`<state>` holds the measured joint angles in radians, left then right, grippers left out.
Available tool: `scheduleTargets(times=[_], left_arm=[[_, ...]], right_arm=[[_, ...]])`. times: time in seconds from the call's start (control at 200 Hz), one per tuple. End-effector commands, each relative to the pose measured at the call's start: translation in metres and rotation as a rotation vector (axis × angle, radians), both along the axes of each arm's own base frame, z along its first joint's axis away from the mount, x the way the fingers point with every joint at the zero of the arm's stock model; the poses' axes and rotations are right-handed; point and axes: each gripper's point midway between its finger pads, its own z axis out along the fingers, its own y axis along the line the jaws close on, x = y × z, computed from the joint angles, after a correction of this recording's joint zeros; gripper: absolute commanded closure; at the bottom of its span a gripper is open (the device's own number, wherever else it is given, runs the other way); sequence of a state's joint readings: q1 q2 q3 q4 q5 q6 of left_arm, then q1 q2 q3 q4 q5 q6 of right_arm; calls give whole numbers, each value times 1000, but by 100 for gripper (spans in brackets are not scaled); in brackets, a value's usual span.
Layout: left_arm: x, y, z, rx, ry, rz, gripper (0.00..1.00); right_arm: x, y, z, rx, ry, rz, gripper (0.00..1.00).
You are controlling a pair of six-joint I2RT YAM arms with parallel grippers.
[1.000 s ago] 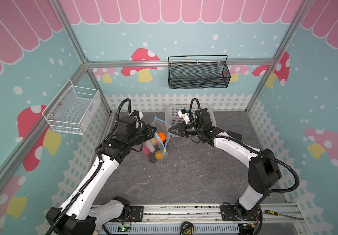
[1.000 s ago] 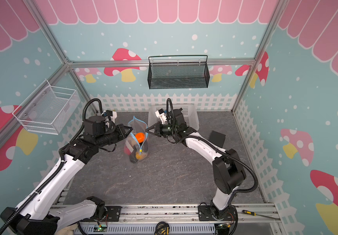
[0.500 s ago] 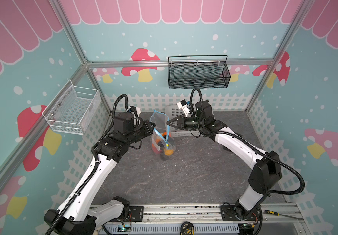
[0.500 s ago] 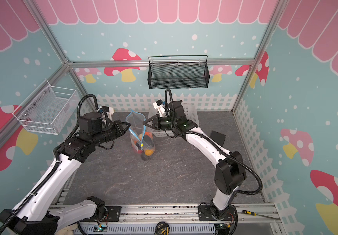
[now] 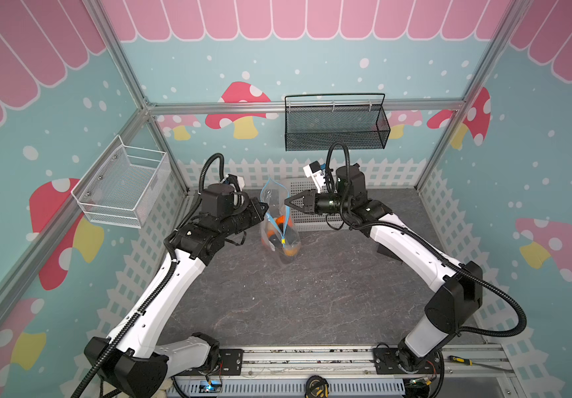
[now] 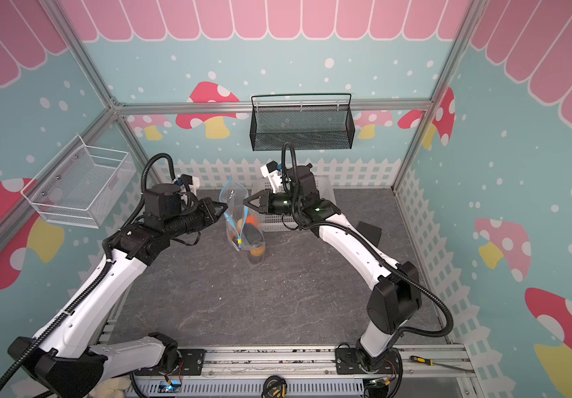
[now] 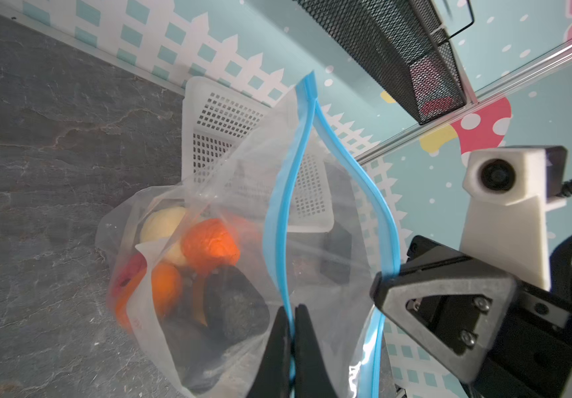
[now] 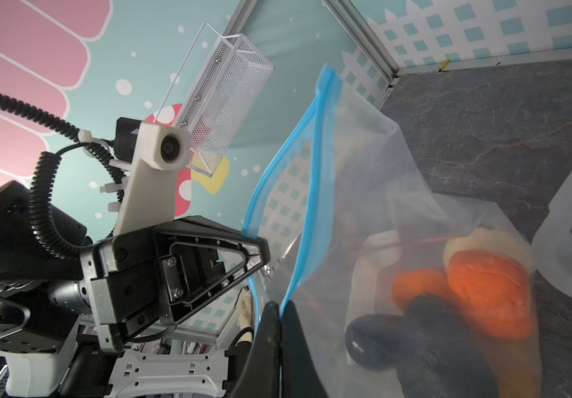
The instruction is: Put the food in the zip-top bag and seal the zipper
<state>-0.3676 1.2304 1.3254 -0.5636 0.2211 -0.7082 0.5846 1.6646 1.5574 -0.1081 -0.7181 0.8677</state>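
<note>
Zip-top bag (image 5: 279, 234), clear crinkly plastic, hangs upright over the grey table (image 5: 295, 303) with colourful toy food (image 7: 210, 243) inside; my left end effector (image 5: 266, 209) and right end effector (image 5: 286, 203) each clench its open light-blue zipper (image 7: 295, 155).

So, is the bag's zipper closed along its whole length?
No, in the left wrist view the two blue strips of the zipper bow apart.
</note>
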Motion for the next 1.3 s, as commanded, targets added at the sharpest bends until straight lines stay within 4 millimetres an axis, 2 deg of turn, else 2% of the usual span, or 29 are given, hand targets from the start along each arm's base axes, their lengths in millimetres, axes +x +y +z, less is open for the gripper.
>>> scheduleTargets(times=[0.0,0.14,0.3,0.625,0.64,0.695,0.845,0.935,1.296], left_arm=[[0,-5,-10,-13,24,-11,100],[-1,-2,-22,-2,47,1,100],[-2,-2,-24,-4,51,1,100],[-1,-17,1,-8,5,-38,100],[-4,-25,3,-9,2,-62,100],[-7,-29,10,-13,-10,-77,100],[-10,-33,26,-13,-44,-90,100],[-9,-34,28,-8,-47,-93,100],[-8,-42,10,-11,10,-112,100]], right_arm=[[-3,2,-10,13,-20,20,100],[-3,2,-28,11,11,24,100],[-3,3,-27,18,7,36,100],[-9,4,1,50,-35,62,100],[-8,4,1,49,-35,64,100],[-9,4,6,51,-42,67,100],[-11,3,17,59,-60,65,100],[-12,1,22,62,-69,62,100],[-8,4,-1,41,-34,65,99]])
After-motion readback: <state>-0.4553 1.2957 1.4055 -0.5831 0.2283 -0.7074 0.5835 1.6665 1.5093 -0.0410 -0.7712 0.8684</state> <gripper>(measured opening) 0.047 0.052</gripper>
